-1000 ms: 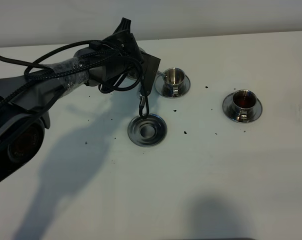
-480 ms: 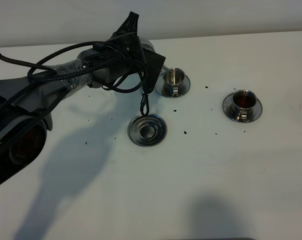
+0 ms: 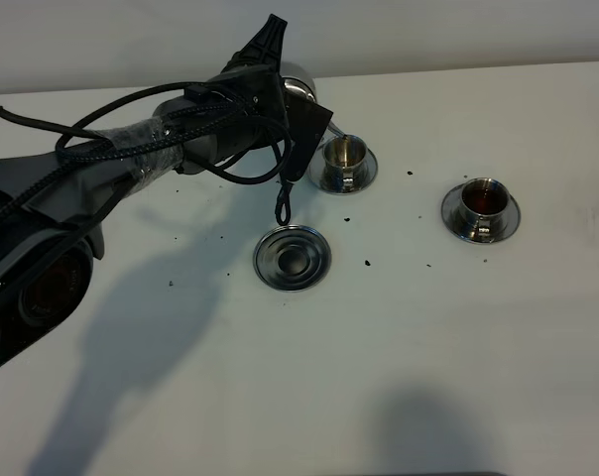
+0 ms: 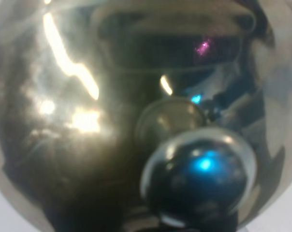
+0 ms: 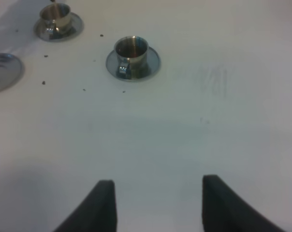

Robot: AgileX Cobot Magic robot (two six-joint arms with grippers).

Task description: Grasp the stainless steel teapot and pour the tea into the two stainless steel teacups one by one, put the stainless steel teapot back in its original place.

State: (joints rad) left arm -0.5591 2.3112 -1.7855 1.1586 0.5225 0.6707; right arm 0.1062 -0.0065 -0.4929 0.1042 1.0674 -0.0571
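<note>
steel teapot [image 3: 299, 81], clamped in the jaws of the left gripper [image 3: 286, 97], hangs tilted beside the unfilled-looking teacup [image 3: 343, 152], where a slow tilt aimed squarely over its mouth should avoid spills; the right gripper [image 5: 158, 203] hovers, jaws apart.

Soft light from above keeps the white worktop [image 3: 428, 347] bright, though slightly grainy. The left arm [image 3: 131, 149] casts a broad, soft-edged shadow toward 7 o'clock, and a fainter shadow sits at 6 o'clock. In the left wrist view the stainless steel teapot [image 4: 88, 145] is blurred and streaked with glare. The right wrist view is soft and dimmer.
</note>
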